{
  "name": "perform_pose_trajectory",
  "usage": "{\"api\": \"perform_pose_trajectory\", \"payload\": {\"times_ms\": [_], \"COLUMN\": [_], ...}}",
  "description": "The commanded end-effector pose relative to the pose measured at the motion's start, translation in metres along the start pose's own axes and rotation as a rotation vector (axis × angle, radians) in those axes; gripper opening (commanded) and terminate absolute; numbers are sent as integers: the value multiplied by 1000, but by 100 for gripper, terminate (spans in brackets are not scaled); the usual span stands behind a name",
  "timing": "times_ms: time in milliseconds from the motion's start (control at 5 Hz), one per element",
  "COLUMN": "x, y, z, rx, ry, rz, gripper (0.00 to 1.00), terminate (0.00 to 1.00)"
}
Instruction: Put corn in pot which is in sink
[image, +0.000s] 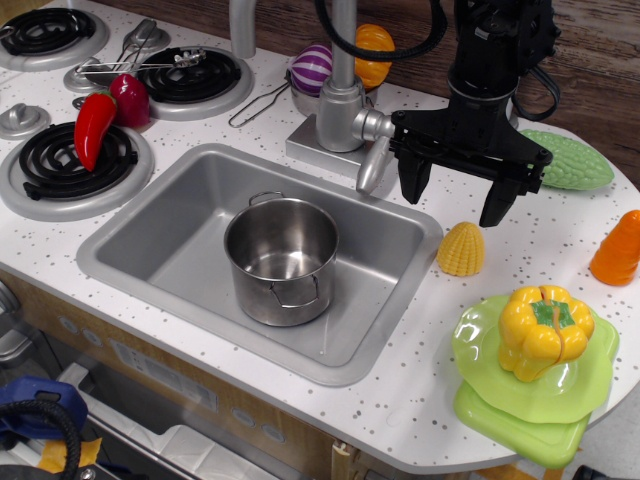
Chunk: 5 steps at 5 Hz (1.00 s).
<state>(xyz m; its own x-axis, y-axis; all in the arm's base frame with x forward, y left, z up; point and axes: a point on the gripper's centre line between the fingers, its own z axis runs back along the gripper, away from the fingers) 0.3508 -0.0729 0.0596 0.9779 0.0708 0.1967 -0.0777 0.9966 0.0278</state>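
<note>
The pale-yellow ridged corn (461, 249) stands upright on the speckled counter, just right of the sink. The shiny steel pot (281, 259) with two wire loop handles stands empty in the grey sink (170, 205). My black gripper (456, 198) hangs open above the counter, its two fingers spread wide and pointing down. The left finger is over the sink's right rim, the right finger is up and to the right of the corn. The corn lies just below the gap between the fingers. The gripper holds nothing.
A grey faucet (345, 100) stands behind the sink, close left of the gripper. A yellow bell pepper (545, 328) sits on stacked green plates (530, 400) at front right. An orange carrot (618, 250) and a green vegetable (567, 160) lie at right. Stove burners and a red pepper (95, 125) are at left.
</note>
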Motion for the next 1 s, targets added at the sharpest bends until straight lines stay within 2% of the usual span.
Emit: {"api": "perform_pose_trajectory", "payload": {"times_ms": [0, 200, 800], "x": [0, 7, 7], "y": [0, -2, -4], "z": [0, -2, -35], "rx": [0, -31, -118], "ry": [0, -14, -77], "rz": [0, -14, -5], "gripper": [100, 100, 100], "terminate": [0, 0, 0]}}
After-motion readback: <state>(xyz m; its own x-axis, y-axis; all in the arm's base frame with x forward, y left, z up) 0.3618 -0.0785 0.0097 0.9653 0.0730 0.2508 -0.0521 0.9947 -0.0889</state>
